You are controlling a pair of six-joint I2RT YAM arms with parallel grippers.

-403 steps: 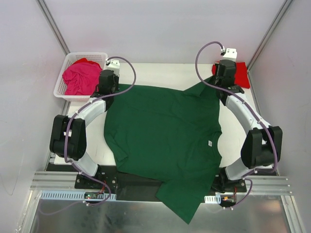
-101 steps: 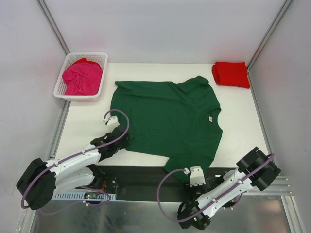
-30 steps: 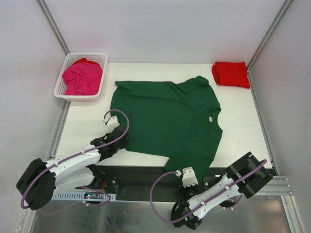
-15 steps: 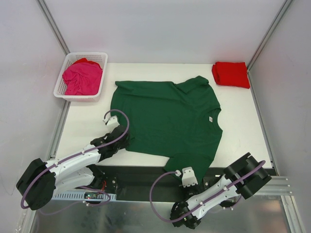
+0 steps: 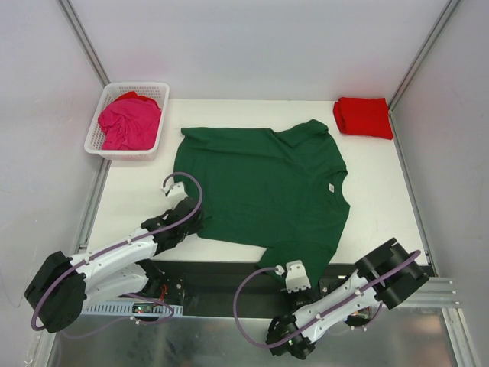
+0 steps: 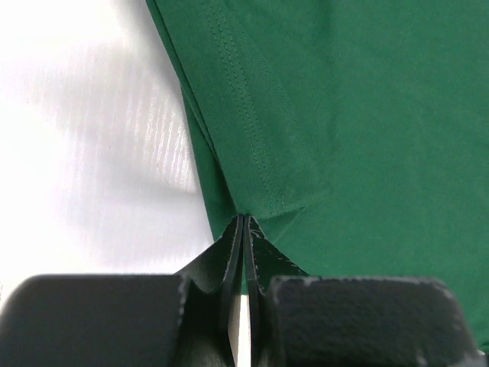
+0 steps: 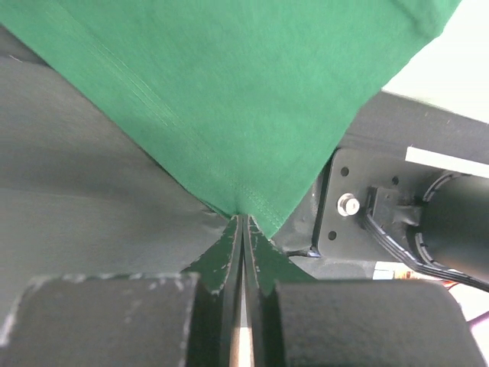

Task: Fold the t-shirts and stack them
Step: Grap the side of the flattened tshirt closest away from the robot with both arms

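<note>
The table [image 5: 382,206] lies under the green t-shirt [image 5: 260,191], which is spread nearly flat with its neck to the right. The lower sleeve hangs off the near edge.

Beyond the green t-shirt's far left corner stands a white basket [image 5: 93,136] with the pink t-shirt [image 5: 130,122] heaped in it. Beyond its far right corner, close by, the red t-shirt [image 5: 364,117] lies already folded.

The left gripper [image 6: 243,219] is at the green t-shirt's near left corner. Its fingers are pressed together on the stitched hem, where the cloth bunches into a small fold. The right gripper [image 7: 243,218] is at the tip of the hanging sleeve, fingers pressed together on the very point of the hem.

Both holds look shallow. The right one has only the last bit of the corner, so a quick lift or a sideways tug could pull the cloth free and drop the sleeve.

On the left the hem is doubled over, so the fingers may hold just one layer. The fold would then come up crooked.

If one arm travels faster than the other, the body of the green t-shirt will likely skew or wrinkle. The sleeve could also catch on the bolts and cables just beside it.
</note>
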